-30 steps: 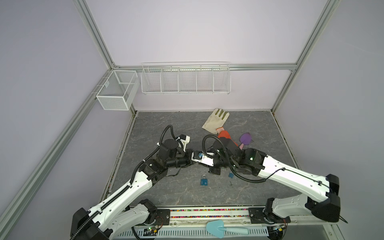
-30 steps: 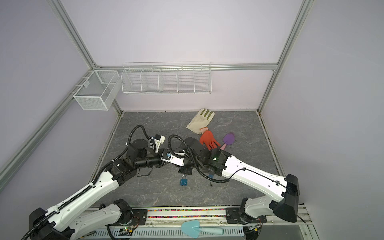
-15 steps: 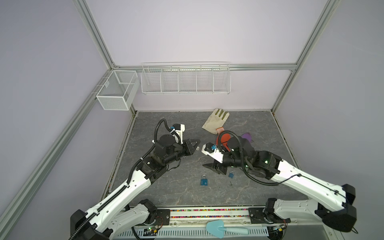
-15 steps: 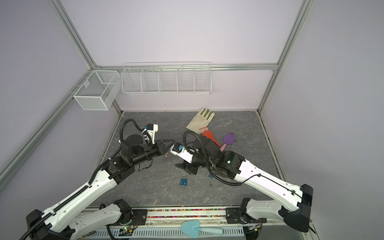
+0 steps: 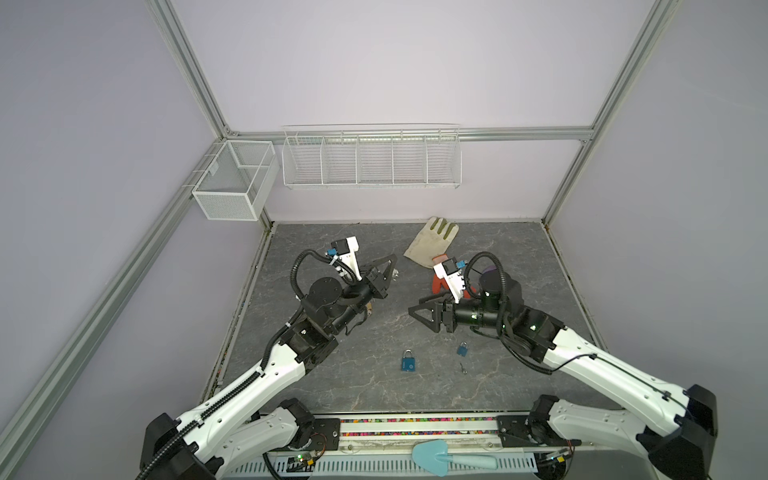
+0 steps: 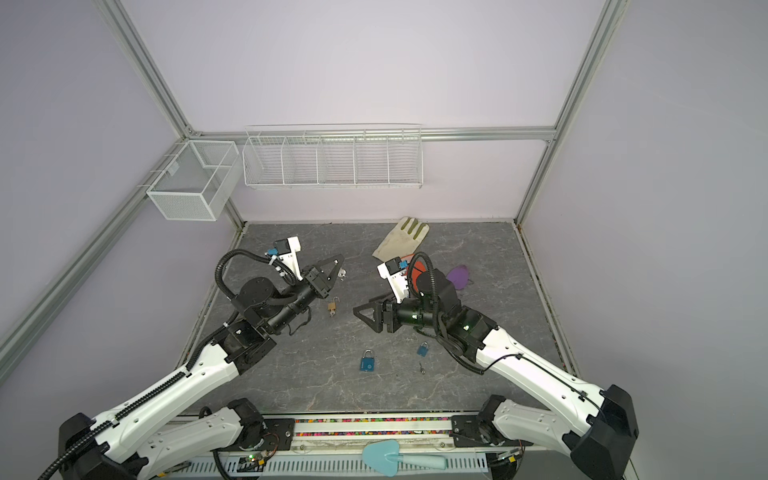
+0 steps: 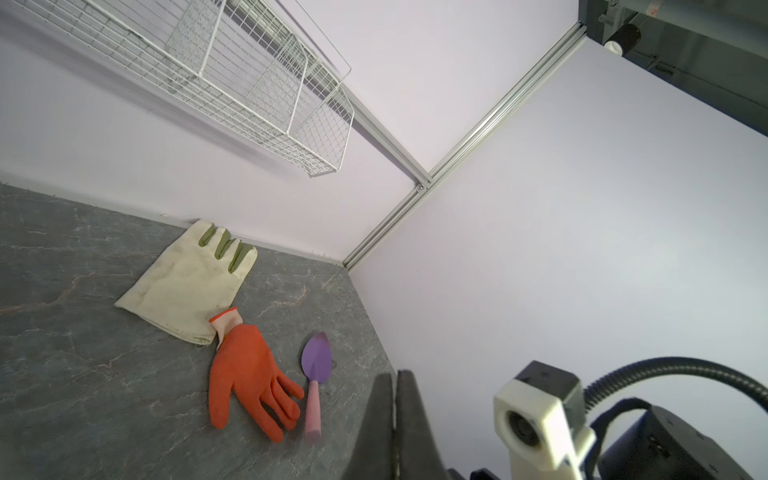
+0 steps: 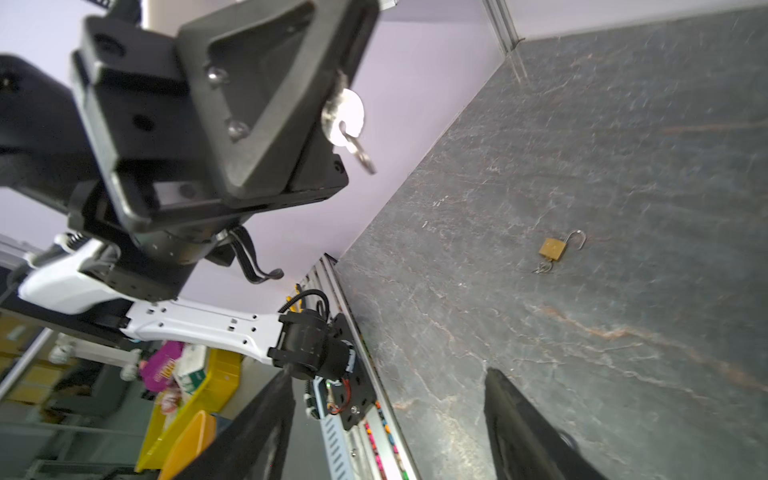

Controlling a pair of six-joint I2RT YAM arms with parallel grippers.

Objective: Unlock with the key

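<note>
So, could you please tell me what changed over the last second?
The grippers parted: the left gripper drew back, shut on the key; the right gripper opened, and the brass padlock now lies open on the table. The blue padlocks and white glove stayed put.

Bare grey marbled desk (image 5: 390, 332) is left mid-scene, bounded by a small brass padlock (image 6: 331, 306), a large blue padlock (image 5: 409, 360) and a smaller blue padlock (image 5: 461, 349).

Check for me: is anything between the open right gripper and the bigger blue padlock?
Nothing visible. Only bare table lies between the right gripper and the bigger blue padlock in both top views. The smaller blue padlock and a loose key lie off to the right arm's side, clear of that line.
</note>
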